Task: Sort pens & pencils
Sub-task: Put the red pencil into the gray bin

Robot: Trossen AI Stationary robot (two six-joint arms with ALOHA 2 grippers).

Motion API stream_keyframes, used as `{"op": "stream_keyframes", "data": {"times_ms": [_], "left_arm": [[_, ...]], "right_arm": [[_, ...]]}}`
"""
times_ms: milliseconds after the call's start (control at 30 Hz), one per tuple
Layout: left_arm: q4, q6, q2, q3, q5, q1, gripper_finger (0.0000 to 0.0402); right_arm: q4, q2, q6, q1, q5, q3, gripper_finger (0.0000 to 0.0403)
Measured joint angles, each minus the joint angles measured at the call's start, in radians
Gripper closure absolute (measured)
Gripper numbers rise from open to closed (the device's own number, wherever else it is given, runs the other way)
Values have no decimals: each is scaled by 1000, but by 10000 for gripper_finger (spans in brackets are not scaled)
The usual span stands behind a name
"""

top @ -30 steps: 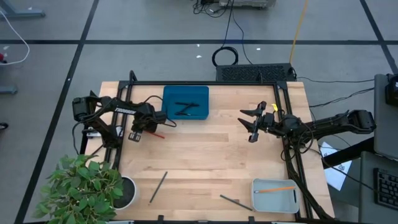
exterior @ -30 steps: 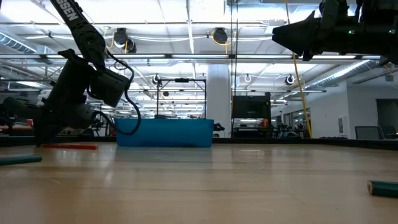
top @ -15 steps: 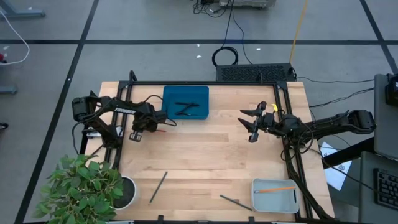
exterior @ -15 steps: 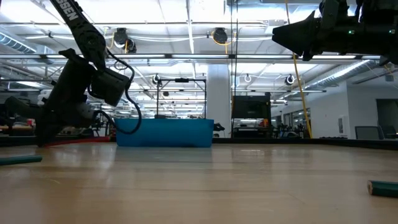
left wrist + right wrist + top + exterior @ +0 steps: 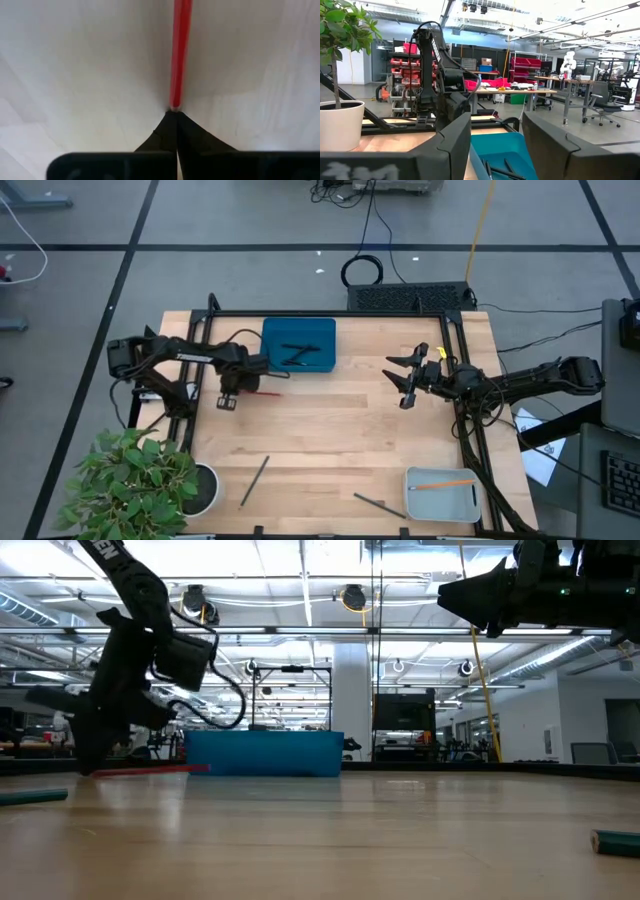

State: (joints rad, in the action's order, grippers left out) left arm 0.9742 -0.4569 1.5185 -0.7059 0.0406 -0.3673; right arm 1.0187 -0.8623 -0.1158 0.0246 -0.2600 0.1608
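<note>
A red pencil [image 5: 266,392] is at the table's far left, just in front of the blue tray [image 5: 272,330], and my left gripper [image 5: 248,389] is shut on it. The tray holds black pens [image 5: 298,352]. An orange pencil [image 5: 441,482] lies in the grey tray [image 5: 470,510] at the near right. Two dark sticks [image 5: 254,480] [image 5: 378,505] lie flat on the table near its front edge. Raised at the right, my right gripper [image 5: 399,380] is open with nothing between its fingers. My left gripper pinches the red pencil's end [image 5: 175,102] between its two fingertips [image 5: 165,125]. The fingers point steeply down, and the pencil runs on from them toward the table's right. In the low view the pencil [image 5: 150,770] lies nearly level, just above the table top. Whether its free end [image 5: 205,767] touches the table, I cannot tell.
A potted plant [image 5: 140,480] stands at the near left corner. A black frame rail [image 5: 330,312] runs along the far edge behind the blue tray. The wide middle of the table [image 5: 330,430] is bare wood.
My left gripper has turned at the wrist, risen a little and shifted toward the table's right. The red pencil has come up off the table with it, and has swung to lie more in line with the table's far edge.
</note>
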Motion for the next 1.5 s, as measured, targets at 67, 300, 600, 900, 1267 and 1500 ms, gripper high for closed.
{"op": "stream_keyframes", "data": {"times_ms": [67,300,600,900,1267,1500], "left_arm": [[0,10,-17,-5,-1,7,401],[7,39,-60,-22,-25,44,401],[9,52,-62,-24,-27,90,401],[-13,75,-62,-76,-65,135,401],[-45,86,-62,-219,-128,177,401],[-60,95,-62,-235,-104,212,401]], "right_arm": [[0,0,0,0,0,0,236],[0,0,0,0,0,0,236],[0,0,0,0,0,0,236],[0,0,-2,0,0,0,236],[-8,0,-1,0,0,0,236],[-9,0,-1,0,0,0,236]]}}
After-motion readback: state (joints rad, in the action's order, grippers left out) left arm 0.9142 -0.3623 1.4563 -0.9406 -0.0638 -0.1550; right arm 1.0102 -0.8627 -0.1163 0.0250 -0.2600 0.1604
